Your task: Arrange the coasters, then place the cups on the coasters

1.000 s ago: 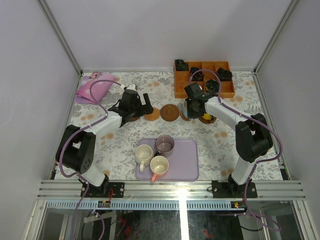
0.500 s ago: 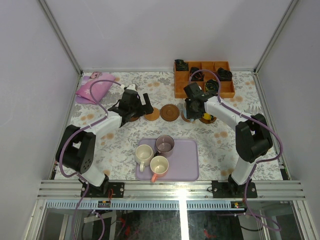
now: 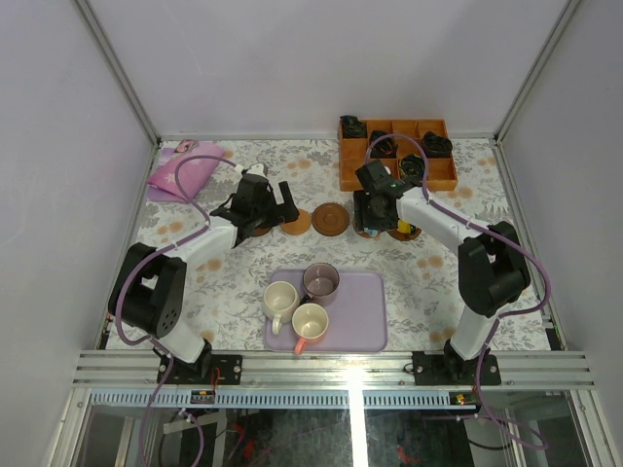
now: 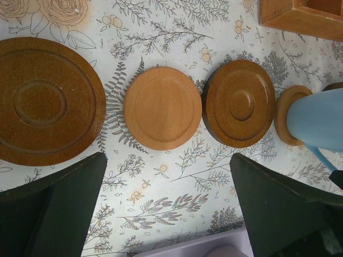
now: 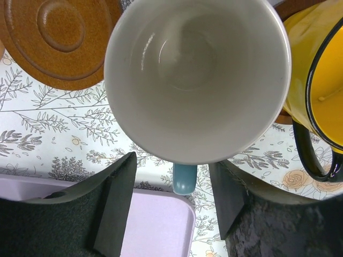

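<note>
Now right tool [image 5: 172,199] wider than before, seemingly off pale blue cup [image 5: 198,75]; left tool [image 4: 167,170] spread.

Overhead, two close wrist-views, coasters [image 4: 162,108] shared.

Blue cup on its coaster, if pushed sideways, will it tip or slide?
Probably slide: the blue cup stands upright with a wide mouth. Its glossy inside suggests hard, slick, chippable glaze. The thin coaster beneath is barely wider, so a shove may carry the cup off its edge.
</note>
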Available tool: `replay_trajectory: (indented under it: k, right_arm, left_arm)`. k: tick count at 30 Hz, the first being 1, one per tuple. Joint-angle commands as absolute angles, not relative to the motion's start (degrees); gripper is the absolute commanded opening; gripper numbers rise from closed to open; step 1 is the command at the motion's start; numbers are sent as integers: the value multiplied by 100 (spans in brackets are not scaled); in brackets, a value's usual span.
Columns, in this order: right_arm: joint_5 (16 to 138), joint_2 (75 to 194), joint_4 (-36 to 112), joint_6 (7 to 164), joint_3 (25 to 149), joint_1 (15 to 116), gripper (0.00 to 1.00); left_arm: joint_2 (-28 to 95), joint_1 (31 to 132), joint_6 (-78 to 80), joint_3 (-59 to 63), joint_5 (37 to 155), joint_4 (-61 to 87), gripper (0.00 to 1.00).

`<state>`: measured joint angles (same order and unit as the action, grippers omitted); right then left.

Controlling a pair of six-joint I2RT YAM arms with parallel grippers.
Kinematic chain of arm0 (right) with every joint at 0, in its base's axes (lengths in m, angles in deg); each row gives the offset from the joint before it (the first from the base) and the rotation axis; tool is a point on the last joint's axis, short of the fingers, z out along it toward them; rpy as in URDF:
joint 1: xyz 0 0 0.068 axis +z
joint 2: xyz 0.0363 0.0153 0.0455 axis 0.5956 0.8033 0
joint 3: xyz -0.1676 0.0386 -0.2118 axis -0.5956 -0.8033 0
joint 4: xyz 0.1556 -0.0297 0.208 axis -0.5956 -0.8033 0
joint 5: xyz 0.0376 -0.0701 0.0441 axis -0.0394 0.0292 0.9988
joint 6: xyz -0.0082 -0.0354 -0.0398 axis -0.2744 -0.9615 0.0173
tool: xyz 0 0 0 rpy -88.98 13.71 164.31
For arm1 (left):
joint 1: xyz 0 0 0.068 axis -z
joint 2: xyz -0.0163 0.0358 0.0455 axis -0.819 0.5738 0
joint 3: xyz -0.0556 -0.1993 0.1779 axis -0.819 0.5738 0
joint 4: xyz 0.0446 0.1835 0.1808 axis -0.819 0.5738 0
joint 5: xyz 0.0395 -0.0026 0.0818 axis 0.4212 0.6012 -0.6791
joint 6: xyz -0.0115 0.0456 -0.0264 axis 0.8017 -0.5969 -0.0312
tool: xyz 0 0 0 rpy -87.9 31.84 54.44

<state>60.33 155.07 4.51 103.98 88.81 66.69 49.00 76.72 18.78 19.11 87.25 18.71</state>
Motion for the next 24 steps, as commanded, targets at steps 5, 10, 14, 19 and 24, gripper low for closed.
replay_trajectory:
  k: [5, 10, 14, 19, 24]
  right_arm:
    - [5777, 15054, 331, 10405, 9101, 6795, 64]
    - [5494, 14642, 225, 10393, 9091, 6813, 66]
    - [5304, 14191, 235, 10330, 9005, 6815, 68]
    - [5721, 13616, 608, 9988, 8631, 6843, 68]
    - [6647, 13363, 717, 9668, 8417, 6996, 67]
  left_arm:
    - [4799, 7643, 1803, 1965, 8724, 1782, 100]
    - [4632, 7642, 1660, 1988, 8813, 1983, 100]
    - [4356, 7648, 1540, 2066, 8931, 2334, 100]
    - [3938, 7706, 1570, 2312, 9139, 2650, 100]
    - [3526, 7908, 1742, 2492, 9239, 2880, 100]
